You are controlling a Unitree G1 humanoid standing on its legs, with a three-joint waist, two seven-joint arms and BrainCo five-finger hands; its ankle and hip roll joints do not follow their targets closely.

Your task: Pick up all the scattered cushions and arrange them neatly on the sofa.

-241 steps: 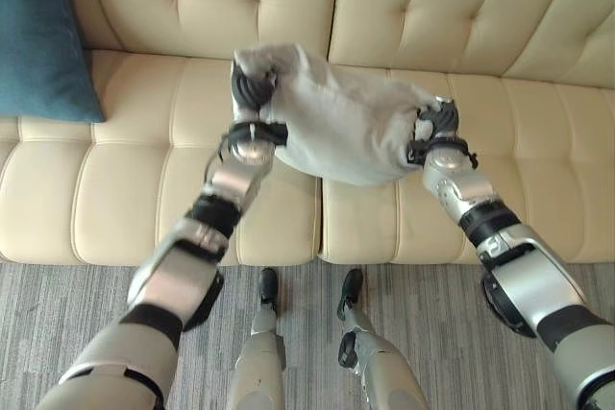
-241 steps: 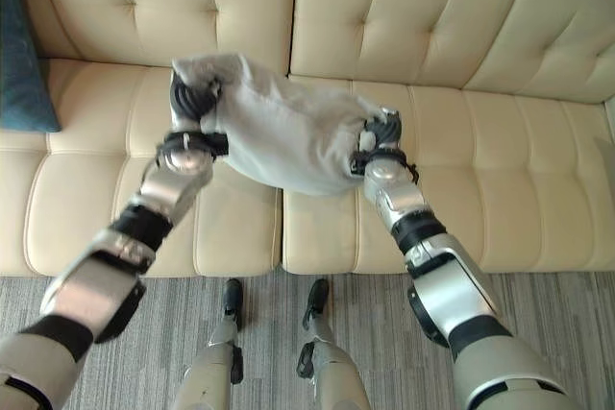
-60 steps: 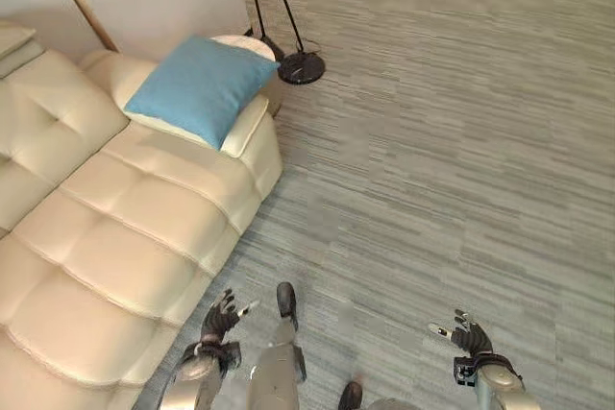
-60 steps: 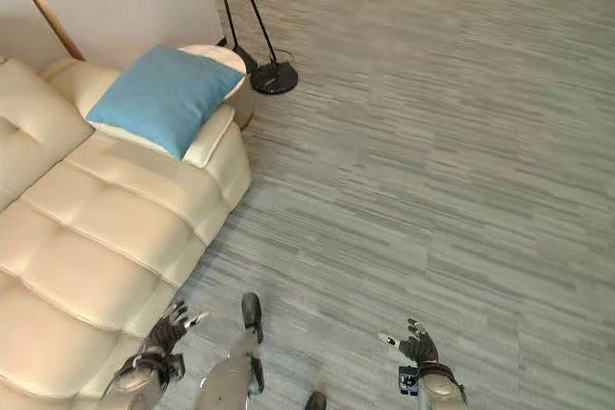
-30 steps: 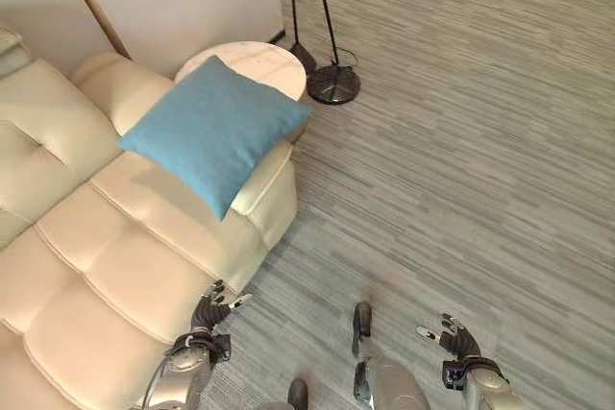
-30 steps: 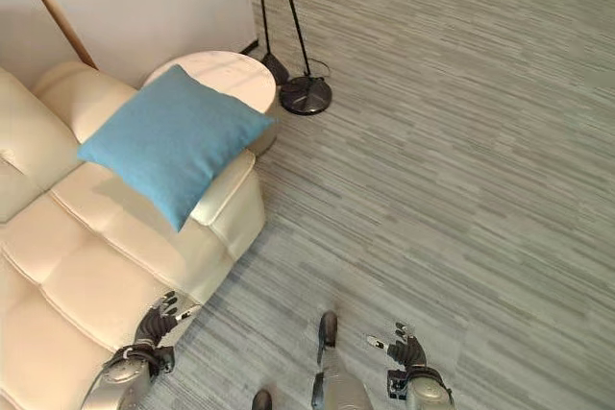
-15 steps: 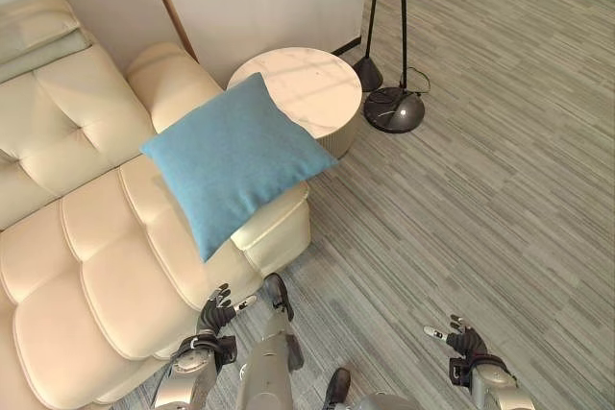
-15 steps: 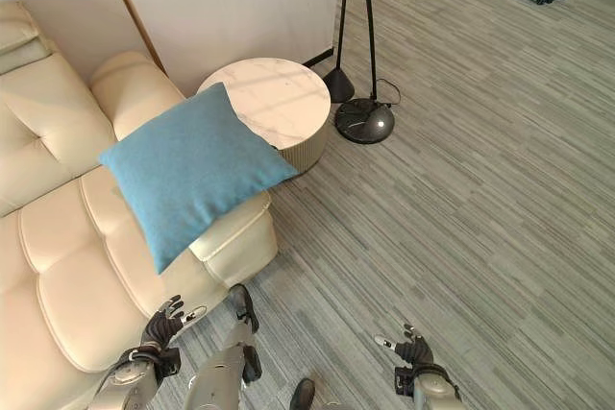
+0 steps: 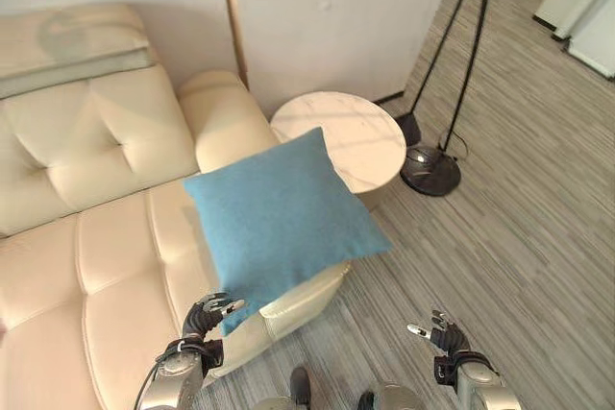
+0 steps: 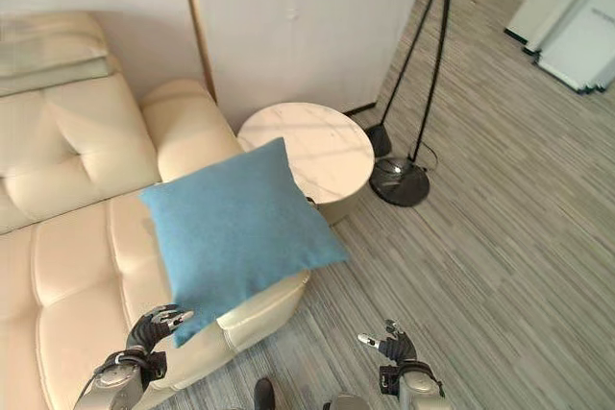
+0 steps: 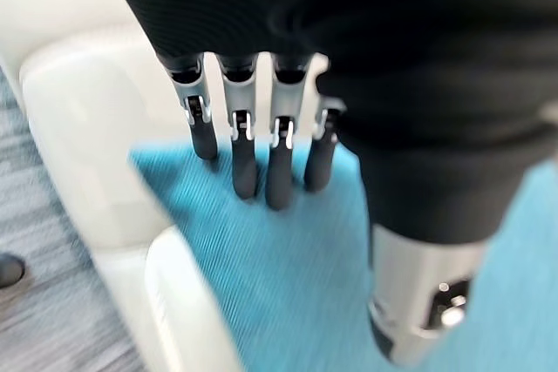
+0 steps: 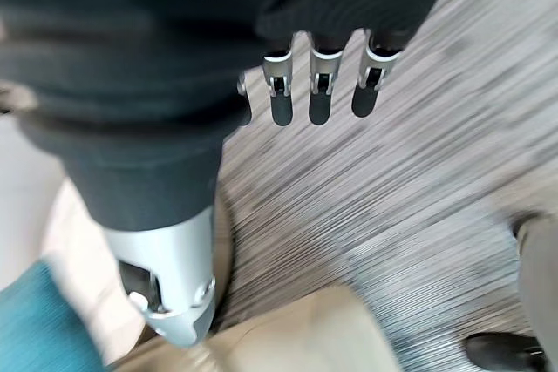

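A cream tufted sofa (image 9: 106, 199) is seen at the left, and a blue cushion (image 9: 283, 223) is laid across its armrest end. Beside it, a round marble side table (image 9: 341, 141) and a floor lamp base (image 9: 430, 168) are set on the grey striped floor (image 9: 538, 237).

One blue cushion (image 9: 281, 220) lies at the frame's centre on one cream sofa (image 9: 91, 223) filling the left side, with one round marble side table (image 9: 350, 139) and one black floor lamp (image 9: 431, 168) at the upper right.
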